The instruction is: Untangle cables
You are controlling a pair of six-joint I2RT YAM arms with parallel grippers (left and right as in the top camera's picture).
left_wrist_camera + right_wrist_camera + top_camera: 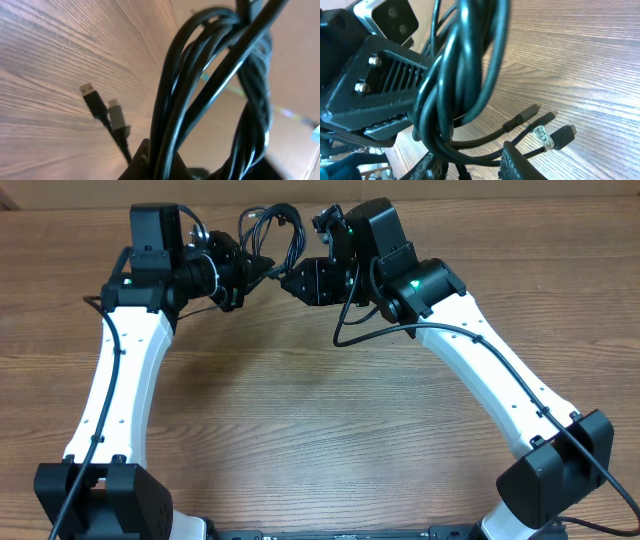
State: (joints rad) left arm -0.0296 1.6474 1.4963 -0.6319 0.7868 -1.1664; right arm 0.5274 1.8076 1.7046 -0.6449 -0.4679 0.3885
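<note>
The cables (pixel 270 235) are a tangled bundle of thin black cords, lifted off the table between the two arms at the back centre. My left gripper (pixel 262 272) is shut on several strands; in the left wrist view the cables (pixel 200 100) rise from its jaws (pixel 155 165) toward the upper right, with two plug ends (pixel 102 105) hanging over the wood. My right gripper (pixel 288 280) faces it closely. In the right wrist view its fingers (pixel 470 162) stand apart around several strands of the cables (pixel 455 85), and three plug ends (pixel 547 127) trail to the right.
The wooden table (pixel 320 410) runs under both arms. A thicker black arm wire (pixel 350 335) loops below the right wrist. The left arm's black wrist body and camera (pixel 375 75) fill the upper left of the right wrist view.
</note>
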